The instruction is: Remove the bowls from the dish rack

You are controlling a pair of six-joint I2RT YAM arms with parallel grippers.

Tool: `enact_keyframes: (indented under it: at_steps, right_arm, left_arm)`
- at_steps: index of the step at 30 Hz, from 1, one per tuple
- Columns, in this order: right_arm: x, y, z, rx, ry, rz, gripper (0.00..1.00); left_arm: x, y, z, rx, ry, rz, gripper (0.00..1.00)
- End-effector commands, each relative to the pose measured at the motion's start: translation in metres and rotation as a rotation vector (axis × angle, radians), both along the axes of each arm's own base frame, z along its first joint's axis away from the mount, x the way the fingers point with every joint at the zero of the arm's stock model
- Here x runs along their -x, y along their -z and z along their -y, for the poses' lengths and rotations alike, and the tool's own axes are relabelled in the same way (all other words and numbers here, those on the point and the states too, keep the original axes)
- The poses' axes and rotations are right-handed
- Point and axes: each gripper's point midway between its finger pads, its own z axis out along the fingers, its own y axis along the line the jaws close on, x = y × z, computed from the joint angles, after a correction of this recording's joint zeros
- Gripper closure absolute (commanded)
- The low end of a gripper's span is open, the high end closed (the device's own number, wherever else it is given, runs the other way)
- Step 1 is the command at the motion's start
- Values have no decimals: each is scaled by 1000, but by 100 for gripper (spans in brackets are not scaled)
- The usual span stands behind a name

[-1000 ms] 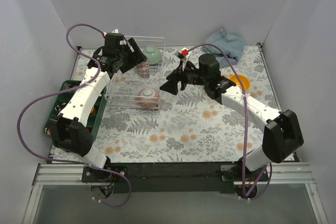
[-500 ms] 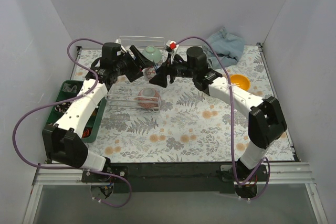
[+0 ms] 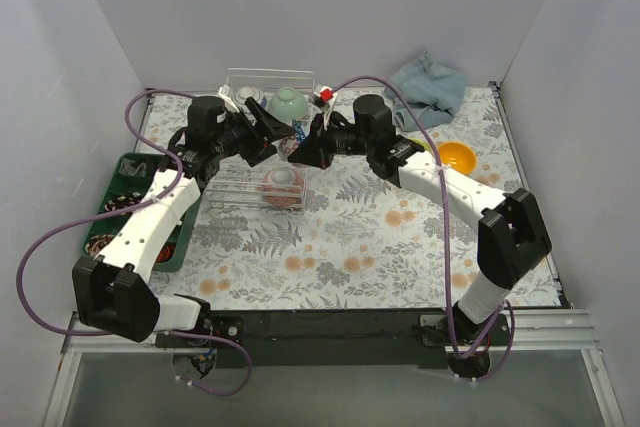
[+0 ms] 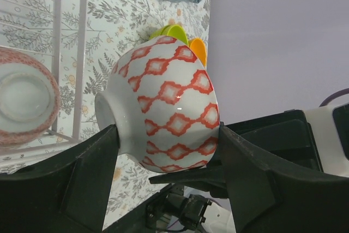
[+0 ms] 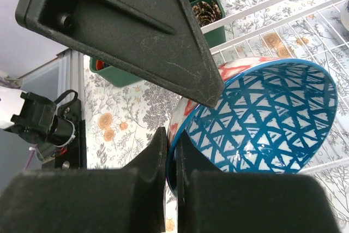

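A white bowl with red diamonds outside (image 4: 163,102) and blue triangles inside (image 5: 262,118) hangs above the dish rack (image 3: 226,187), held from both sides. My left gripper (image 4: 163,154) spans it from foot to rim. My right gripper (image 5: 172,159) is shut on its rim, and in the top view (image 3: 296,149) it meets the left gripper (image 3: 268,133). In the rack sit a pinkish bowl (image 3: 282,187) and a pale green bowl (image 3: 287,103). An orange bowl (image 3: 455,157) and a lime green bowl (image 4: 172,30) rest on the table to the right.
A dark green compartment tray (image 3: 128,209) lies left of the rack. A crumpled blue cloth (image 3: 428,82) sits at the back right. Grey walls close in the flowered table on three sides.
My right arm swung left to the raised bowl and its jaws closed on the rim. My left gripper kept the bowl over the rack, shifting only a little.
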Motion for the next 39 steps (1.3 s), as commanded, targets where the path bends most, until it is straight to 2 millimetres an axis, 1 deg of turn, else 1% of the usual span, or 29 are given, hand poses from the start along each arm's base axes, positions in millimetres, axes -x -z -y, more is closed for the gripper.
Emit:
enact_keyframes:
  at_steps: [1,2,3,4,5,6,7,8,9,10,11,12,13,15,16,17,19,20,22,23,25,26,28,29,31,32,36,37,39]
  right_arm:
    - [11,-23,13,11,12,107,99]
    - [14,-20,19,38,24,98,99]
    - [13,-18,23,60,36,118,99]
    - [10,-14,28,87,71,123,99]
    - [13,-8,36,127,85,109,99]
    - [13,-3,43,162,99,121,99]
    - [8,3,50,202,140,130,99]
    - [9,2,58,227,161,150,99]
    - [12,17,69,296,173,130,99]
    - [6,25,81,351,231,135,99]
    - [7,28,92,389,267,133,99]
    - [9,40,105,450,296,115,99]
    - [3,55,123,528,376,110,99]
    - [2,63,146,597,454,107,99]
    - [-1,74,165,672,526,94,99]
    - [1,83,179,708,566,78,99]
    - [-4,97,209,797,673,53,99]
    - [-4,107,225,826,724,14,99]
    - [-9,116,247,868,808,-21,99]
    - [-13,122,263,875,867,-68,99]
    - [-16,131,282,889,926,-121,99]
    - [-20,136,297,895,973,-157,99]
    - [-24,143,313,902,1027,-205,99]
    - [-28,148,325,912,1058,-236,99]
    - [-32,153,332,903,1084,-276,99]
    - [-35,159,341,918,1106,-303,99]
    - [-39,178,354,945,1140,-376,99]
    - [-38,187,357,964,1142,-395,99]
    - [-37,194,364,985,1163,-410,99]
  left_arm:
    - [12,-43,-1,36,19,148,44]
    - [13,-44,-2,19,23,164,36]
    - [15,-49,-5,6,16,191,29]
    - [16,-50,-7,-8,12,202,16]
    - [17,-49,-11,-40,15,220,11]
    - [19,-53,-15,-58,3,241,6]
    - [20,-56,-18,-75,-4,258,2]
    - [22,-52,-21,-105,-8,256,2]
    - [23,-51,-26,-146,-8,277,2]
    - [23,-53,-33,-183,-36,296,2]
    - [26,-49,-39,-220,-44,287,2]
    - [26,-46,-45,-272,-50,304,2]
    - [27,-45,-54,-311,-80,311,2]
    - [31,-36,-65,-380,-97,297,2]
    - [32,-32,-70,-417,-98,303,2]
    - [36,-26,-78,-450,-118,292,2]
    - [39,-18,-84,-486,-123,287,2]
    - [42,-16,-86,-495,-127,285,2]
    - [45,-9,-88,-504,-124,272,2]
    - [46,-7,-89,-508,-123,270,2]
    - [49,-4,-90,-515,-121,269,2]
    - [50,-3,-90,-519,-118,266,2]
    - [51,-2,-92,-527,-122,268,2]
    - [52,-1,-93,-533,-122,267,2]
    - [53,1,-94,-538,-122,264,2]
    - [54,3,-95,-542,-119,259,2]
    - [57,6,-96,-550,-113,252,2]
    - [58,6,-96,-551,-113,252,2]
    - [60,6,-97,-555,-110,253,2]
